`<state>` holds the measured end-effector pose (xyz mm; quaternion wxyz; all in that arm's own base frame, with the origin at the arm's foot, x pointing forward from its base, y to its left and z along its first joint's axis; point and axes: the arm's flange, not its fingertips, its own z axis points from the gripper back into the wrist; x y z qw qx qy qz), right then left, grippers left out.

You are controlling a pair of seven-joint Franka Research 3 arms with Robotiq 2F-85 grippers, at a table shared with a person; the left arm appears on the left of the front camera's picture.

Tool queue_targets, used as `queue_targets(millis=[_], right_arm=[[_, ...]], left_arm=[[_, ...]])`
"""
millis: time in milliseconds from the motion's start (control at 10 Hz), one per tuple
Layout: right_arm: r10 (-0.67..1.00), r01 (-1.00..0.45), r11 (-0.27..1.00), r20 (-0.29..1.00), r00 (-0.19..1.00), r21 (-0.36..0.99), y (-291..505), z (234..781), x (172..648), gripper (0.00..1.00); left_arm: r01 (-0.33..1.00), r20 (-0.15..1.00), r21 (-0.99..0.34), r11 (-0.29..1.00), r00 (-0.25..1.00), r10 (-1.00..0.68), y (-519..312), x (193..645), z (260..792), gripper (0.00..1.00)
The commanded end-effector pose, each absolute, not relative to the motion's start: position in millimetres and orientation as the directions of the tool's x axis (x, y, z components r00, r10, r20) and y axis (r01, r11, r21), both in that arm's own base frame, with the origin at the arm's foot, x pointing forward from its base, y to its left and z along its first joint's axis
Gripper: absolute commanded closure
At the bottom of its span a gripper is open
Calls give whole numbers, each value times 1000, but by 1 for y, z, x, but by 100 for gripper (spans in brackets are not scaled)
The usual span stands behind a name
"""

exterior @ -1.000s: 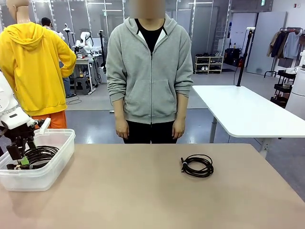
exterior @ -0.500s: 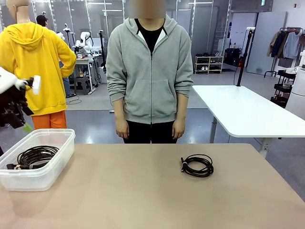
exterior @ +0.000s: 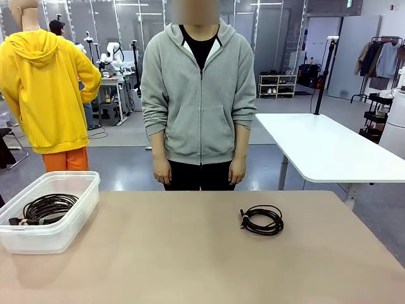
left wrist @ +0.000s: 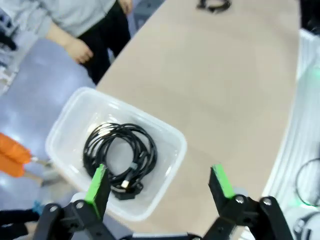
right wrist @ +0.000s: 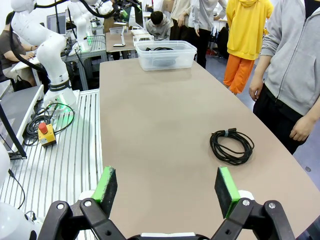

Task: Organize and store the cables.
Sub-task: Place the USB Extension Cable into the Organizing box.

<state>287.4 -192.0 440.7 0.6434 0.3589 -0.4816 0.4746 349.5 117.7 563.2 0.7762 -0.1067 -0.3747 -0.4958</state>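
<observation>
One cable (exterior: 47, 208) lies stored in the bin (exterior: 63, 237), the other cable (exterior: 262, 220) awaits; left gripper (left wrist: 160, 182) and right gripper (right wrist: 167, 187) hover (fingers wide, empty).

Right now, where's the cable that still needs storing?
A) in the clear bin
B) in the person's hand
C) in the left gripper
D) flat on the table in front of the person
D: the loose cable lies on the bare table, away from the bin, with nothing gripping it.

Tan table (exterior: 177, 259), clear plastic bin (exterior: 57, 237) at its left, coiled black cable (exterior: 261, 220) near middle
</observation>
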Motion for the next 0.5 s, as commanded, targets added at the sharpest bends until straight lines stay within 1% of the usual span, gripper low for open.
queue_targets(millis=[0,100,200,400], right_arm=[[258,-957,289,964,62,-15,-193,441,287,0],[258,-957,289,964,62,-15,-193,441,287,0],[258,-957,289,964,62,-15,-193,441,287,0],[258,-957,289,964,62,-15,-193,441,287,0]], left_arm=[[913,751,164,374,131,-648,145,340,563,0],[928,802,206,311,23,-597,164,338,564,0],[925,812,258,279,-50,-582,185,339,563,0],[934,829,187,306,17,-559,212,344,561,0]])
